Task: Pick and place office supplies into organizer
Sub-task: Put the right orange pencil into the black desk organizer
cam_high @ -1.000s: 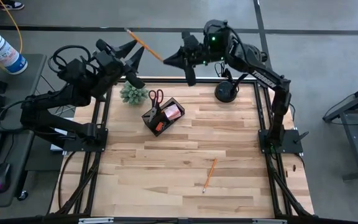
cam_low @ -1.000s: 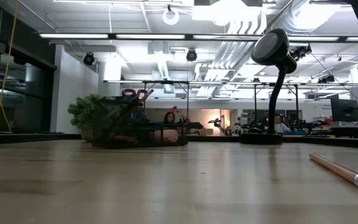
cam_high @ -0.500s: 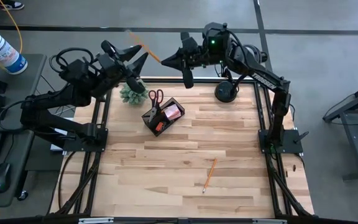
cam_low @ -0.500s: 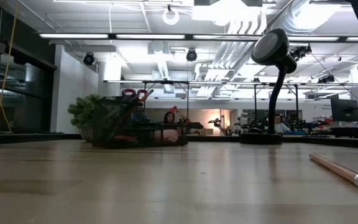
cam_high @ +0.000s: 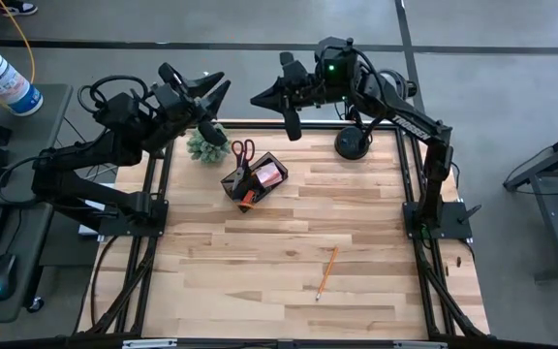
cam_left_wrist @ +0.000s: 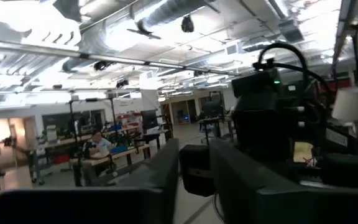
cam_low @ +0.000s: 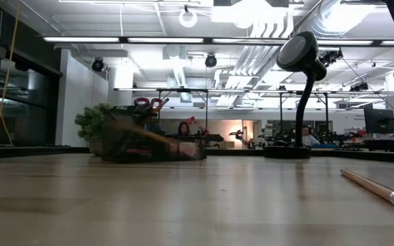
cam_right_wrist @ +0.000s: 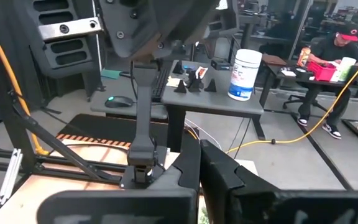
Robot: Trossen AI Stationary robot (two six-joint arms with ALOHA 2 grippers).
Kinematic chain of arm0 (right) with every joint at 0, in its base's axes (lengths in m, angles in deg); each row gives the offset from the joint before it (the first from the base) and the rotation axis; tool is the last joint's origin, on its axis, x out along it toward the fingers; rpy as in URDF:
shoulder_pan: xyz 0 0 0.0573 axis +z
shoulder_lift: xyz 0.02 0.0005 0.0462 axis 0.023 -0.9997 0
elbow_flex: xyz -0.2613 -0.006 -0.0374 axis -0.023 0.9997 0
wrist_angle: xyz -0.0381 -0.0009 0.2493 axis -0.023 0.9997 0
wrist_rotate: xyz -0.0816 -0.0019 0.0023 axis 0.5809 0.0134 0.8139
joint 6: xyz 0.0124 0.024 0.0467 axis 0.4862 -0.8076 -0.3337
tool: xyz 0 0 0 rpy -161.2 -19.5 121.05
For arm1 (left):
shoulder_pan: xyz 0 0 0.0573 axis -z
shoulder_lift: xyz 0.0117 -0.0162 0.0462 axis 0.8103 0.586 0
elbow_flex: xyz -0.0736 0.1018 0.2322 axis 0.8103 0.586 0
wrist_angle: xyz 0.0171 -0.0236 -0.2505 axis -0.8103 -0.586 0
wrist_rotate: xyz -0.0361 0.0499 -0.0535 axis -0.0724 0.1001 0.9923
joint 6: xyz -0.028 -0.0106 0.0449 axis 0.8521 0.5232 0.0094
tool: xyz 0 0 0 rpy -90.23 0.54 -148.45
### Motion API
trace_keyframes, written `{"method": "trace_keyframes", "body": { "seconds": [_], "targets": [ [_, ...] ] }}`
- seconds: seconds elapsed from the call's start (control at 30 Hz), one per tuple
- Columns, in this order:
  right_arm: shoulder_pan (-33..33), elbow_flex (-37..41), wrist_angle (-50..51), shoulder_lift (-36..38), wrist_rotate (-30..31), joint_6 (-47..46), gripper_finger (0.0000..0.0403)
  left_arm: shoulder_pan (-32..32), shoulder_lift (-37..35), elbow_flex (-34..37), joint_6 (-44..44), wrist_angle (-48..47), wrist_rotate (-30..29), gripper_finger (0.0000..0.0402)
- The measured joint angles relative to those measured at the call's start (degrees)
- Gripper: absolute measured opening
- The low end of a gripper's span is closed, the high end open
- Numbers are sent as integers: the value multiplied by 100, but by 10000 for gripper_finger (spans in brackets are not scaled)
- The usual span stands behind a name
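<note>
Left gripper (cam_high: 211, 85): I see it raised past the worktop's far-left corner, above the green spiky plant (cam_high: 206, 147); fingers apart, nothing between them.
Right gripper (cam_high: 258, 100): raised past the far edge, facing the left one; fingers together, empty.
Organizer (cam_high: 253, 180): small black compartment box with dark see-through walls, on the light wooden worktop (cam_high: 289, 271) near the far-left corner, just beside the plant.
In organizer: red-handled scissors (cam_high: 242, 153) upright, pink sticky-note pad (cam_high: 270, 174), orange streak (cam_high: 246, 197) at its near end, can't tell what.
Loose pencil (cam_high: 325, 272): orange-yellow, flat near the worktop's near edge, well apart from organizer.
Lamp (cam_high: 353, 143): black, round base at far-right corner.
</note>
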Motion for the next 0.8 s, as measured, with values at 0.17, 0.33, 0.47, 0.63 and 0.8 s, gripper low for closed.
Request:
{"method": "trace_keyframes", "body": {
  "seconds": [0.17,0.33,0.47,0.63,0.8],
  "targets": [
    [-7,0,61,0,-22,20,0,0,0,0,-240,-87,332,12],
    [-7,0,53,0,-26,111,0,0,2,0,-281,-206,444,3],
    [-7,0,44,2,-28,109,0,0,2,0,-279,-187,452,1],
    [-7,0,44,2,-28,109,0,0,2,0,-256,-167,452,1],
    [-7,0,46,2,-28,98,0,0,2,0,-234,-167,452,0]
  ]
}}
